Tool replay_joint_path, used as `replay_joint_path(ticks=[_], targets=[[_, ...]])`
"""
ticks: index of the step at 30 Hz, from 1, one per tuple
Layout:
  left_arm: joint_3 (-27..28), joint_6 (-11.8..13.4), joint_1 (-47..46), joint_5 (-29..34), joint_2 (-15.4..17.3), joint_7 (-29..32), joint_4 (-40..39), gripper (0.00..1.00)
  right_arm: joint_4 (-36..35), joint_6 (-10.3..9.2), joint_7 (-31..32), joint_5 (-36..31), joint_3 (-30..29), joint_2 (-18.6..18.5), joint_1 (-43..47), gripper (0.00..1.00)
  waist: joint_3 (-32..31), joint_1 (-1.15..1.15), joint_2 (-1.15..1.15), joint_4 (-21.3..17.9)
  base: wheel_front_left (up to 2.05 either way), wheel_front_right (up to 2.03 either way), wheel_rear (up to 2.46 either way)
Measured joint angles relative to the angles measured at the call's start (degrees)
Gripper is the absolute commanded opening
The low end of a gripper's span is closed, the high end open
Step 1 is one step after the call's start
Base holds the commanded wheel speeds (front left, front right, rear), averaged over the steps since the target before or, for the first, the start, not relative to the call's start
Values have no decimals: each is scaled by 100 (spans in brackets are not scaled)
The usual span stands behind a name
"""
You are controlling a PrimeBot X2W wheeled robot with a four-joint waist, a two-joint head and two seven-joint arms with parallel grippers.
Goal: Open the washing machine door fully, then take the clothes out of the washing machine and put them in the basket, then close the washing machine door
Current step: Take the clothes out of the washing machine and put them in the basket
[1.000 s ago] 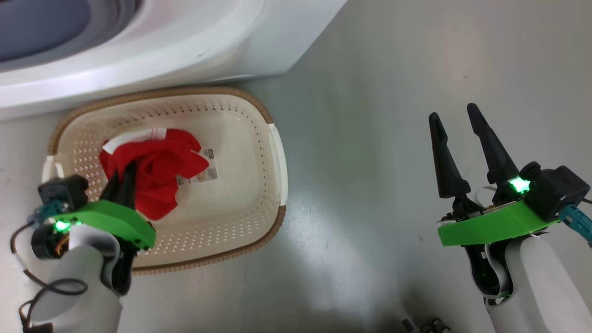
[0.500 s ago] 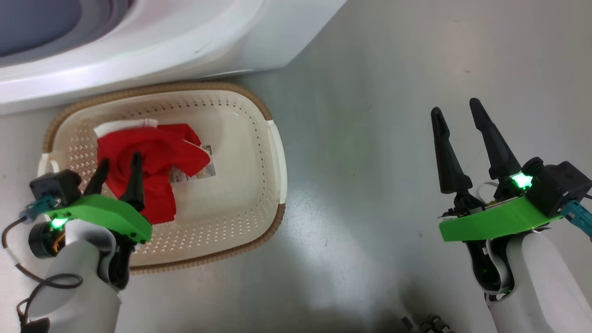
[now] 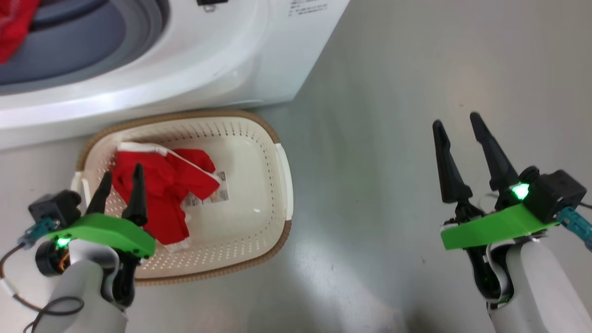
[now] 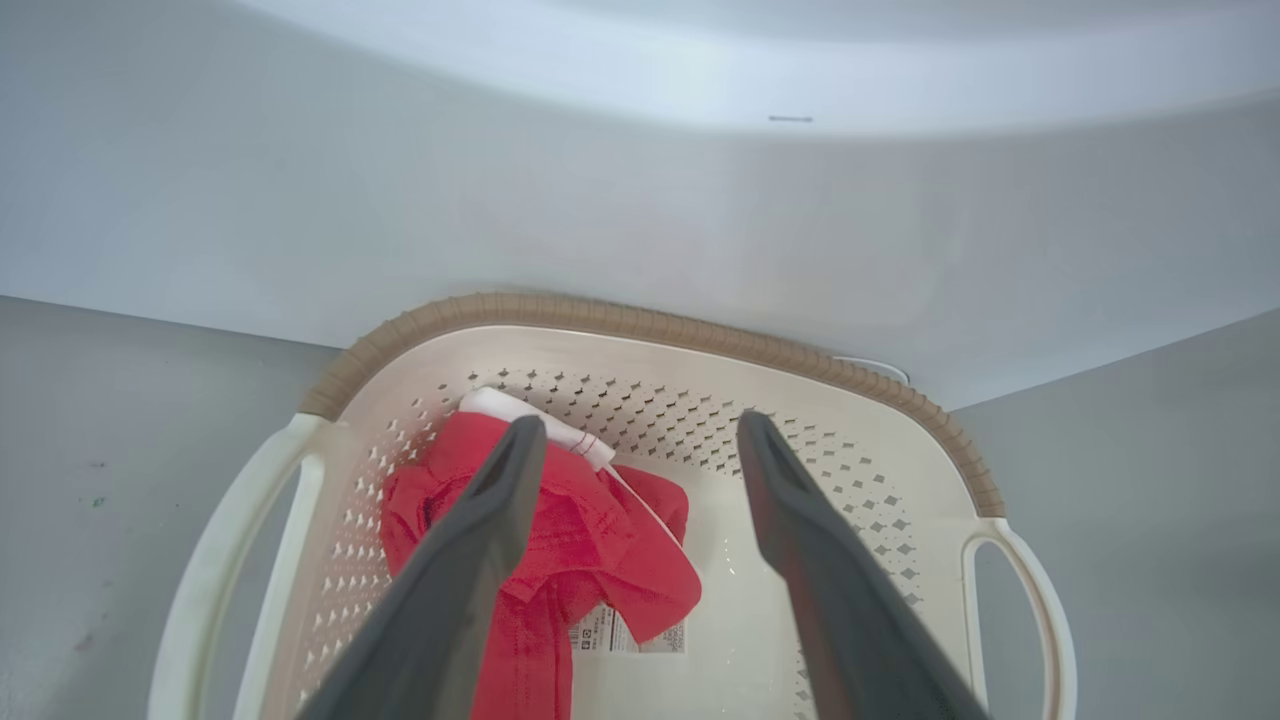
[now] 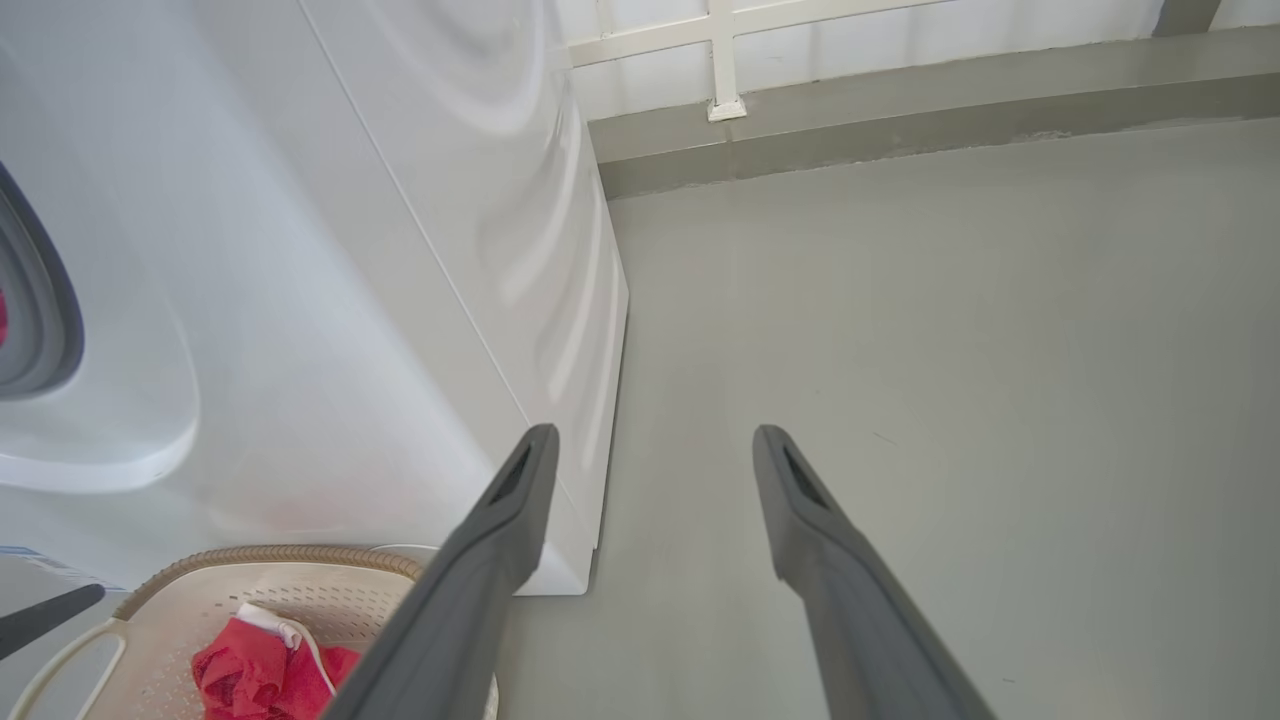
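The clothes [image 3: 172, 186] lie crumpled in the perforated basket [image 3: 243, 144].

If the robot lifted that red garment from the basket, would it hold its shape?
Probably not: the red garment lies crumpled in soft folds in the basket, so it should droop. It looks thin, likely light.

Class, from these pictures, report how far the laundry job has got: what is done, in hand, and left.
Done: the washing machine stands open, and one red garment lies in the basket. In hand: the left tool hangs open above that garment; the right tool is open over the floor. Left: more red cloth in its opening to fetch, then shutting the door.
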Motion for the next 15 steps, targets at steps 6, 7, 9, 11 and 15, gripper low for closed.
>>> replay_joint_path(ticks=[6, 7, 9, 11, 15], targets=[[254, 0, 400, 191, -52, 0, -474, 100, 147, 0, 1, -37, -10, -2, 153, 100, -435, 0, 0, 57, 0, 0, 0], [280, 0, 470, 240, -60, 0, -560, 100, 162, 0, 0, -44, -10, -3, 177, 100, -512, 0, 0, 68, 0, 0, 0], [327, 0, 600, 326, -74, 0, -747, 100, 192, 0, 1, -44, -12, -2, 239, 100, -670, 0, 0, 91, 0, 0, 0], [403, 0, 727, 411, -94, 0, -944, 100, 220, 0, 1, -44, -29, -2, 313, 100, -828, 0, 0, 118, 0, 0, 0], [457, 0, 961, 637, -131, 0, -1295, 100, 264, 0, 1, -89, -63, -2, 461, 100, -1133, 0, 0, 185, 0, 0, 0]])
